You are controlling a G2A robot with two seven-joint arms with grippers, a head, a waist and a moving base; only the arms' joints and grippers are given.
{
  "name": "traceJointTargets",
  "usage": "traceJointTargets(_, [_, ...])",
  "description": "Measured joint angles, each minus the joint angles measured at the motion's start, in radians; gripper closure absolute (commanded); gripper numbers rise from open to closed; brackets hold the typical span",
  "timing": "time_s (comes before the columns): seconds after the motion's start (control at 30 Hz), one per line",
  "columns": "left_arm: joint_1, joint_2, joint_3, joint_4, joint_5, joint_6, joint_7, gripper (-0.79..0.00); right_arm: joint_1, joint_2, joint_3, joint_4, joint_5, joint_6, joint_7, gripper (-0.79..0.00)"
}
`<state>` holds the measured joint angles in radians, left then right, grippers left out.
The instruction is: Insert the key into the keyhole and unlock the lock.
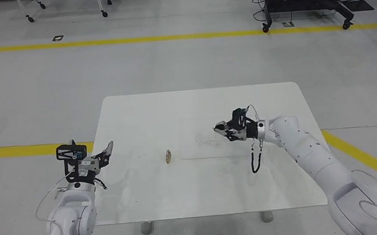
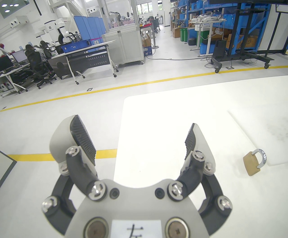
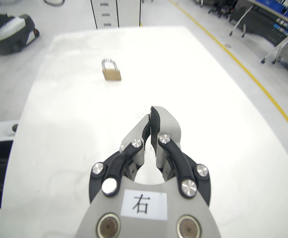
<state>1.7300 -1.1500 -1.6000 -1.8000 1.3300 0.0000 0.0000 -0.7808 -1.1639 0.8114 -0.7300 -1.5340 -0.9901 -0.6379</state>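
Your right tool [image 3: 150, 113] is pinched closed; whether it grips the key, you cannot tell. The lock [image 3: 111, 72] stands on the worktop [image 3: 202, 90] straight ahead, shackle pointing up. Your left tool [image 2: 134, 124] stands open.

We see a small brass padlock [image 1: 169, 157] with a silver shackle that looks shut. It stands on the white table [image 1: 175, 112], a little left of its middle.
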Motion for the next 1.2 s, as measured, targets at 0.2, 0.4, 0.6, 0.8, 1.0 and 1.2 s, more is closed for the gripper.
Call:
traceJointTargets(0.2, [0.000, 0.000, 0.000, 0.000, 0.000, 0.000, 0.000, -0.785, -0.062, 0.021, -0.004, -0.085, 0.039, -0.020, -0.197, 0.000])
traceJointTargets(0.4, [0.000, 0.000, 0.000, 0.000, 0.000, 0.000, 0.000, -0.785, -0.067, 0.022, -0.001, -0.090, 0.076, -0.021, -0.171, 0.000])
traceJointTargets(0.6, [0.000, 0.000, 0.000, 0.000, 0.000, 0.000, 0.000, -0.785, -0.067, 0.022, -0.001, -0.090, 0.076, -0.021, -0.171, 0.000])
traceJointTargets(0.8, [0.006, -0.008, 0.008, -0.010, -0.125, -0.040, -0.040, -0.785, -0.091, 0.015, 0.005, -0.115, 0.116, -0.018, -0.174, 0.000])
traceJointTargets(1.0, [-0.079, -0.023, 0.043, -0.011, -0.647, -0.165, -0.255, -0.785, -0.114, -0.021, -0.066, -0.170, 0.396, -0.022, -0.156, 0.000])
traceJointTargets(1.2, [-0.157, -0.028, 0.079, 0.003, -0.840, -0.134, -0.376, -0.785, -0.093, -0.037, -0.124, -0.169, 0.512, -0.022, -0.164, 0.000])
